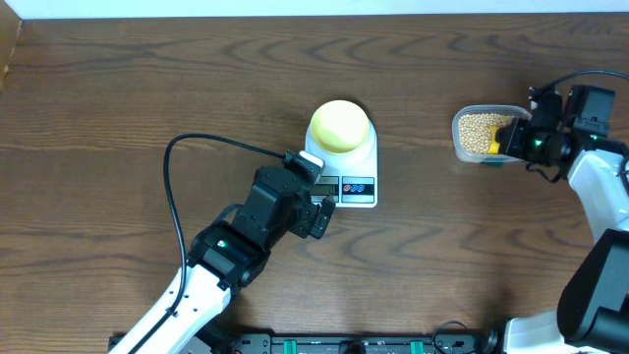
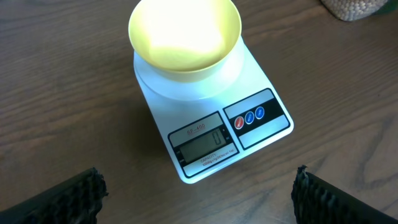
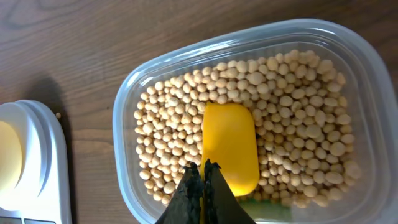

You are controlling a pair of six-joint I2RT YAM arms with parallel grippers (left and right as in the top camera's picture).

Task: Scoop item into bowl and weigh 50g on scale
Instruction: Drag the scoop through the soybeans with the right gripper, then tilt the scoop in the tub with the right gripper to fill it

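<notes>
The pale-yellow bowl [image 1: 340, 126] stands empty on the white scale [image 1: 356, 187]. In the left wrist view the bowl [image 2: 184, 34] sits on the scale [image 2: 211, 137], whose display reads 0. The tan beans [image 3: 286, 112] fill a clear tub [image 3: 367, 124] at the right [image 1: 460, 147]. My right gripper [image 3: 203, 171] is shut at the handle of a yellow spoon [image 3: 230, 146], whose head lies in the beans. My left gripper [image 2: 198, 183] is open and empty just in front of the scale [image 1: 319, 211].
One loose bean [image 3: 58, 115] lies on the wooden table between the tub and the scale [image 3: 43, 162]. A black cable [image 1: 172, 187] loops over the table left of the left arm. The tub's corner shows in the left wrist view [image 2: 354, 7].
</notes>
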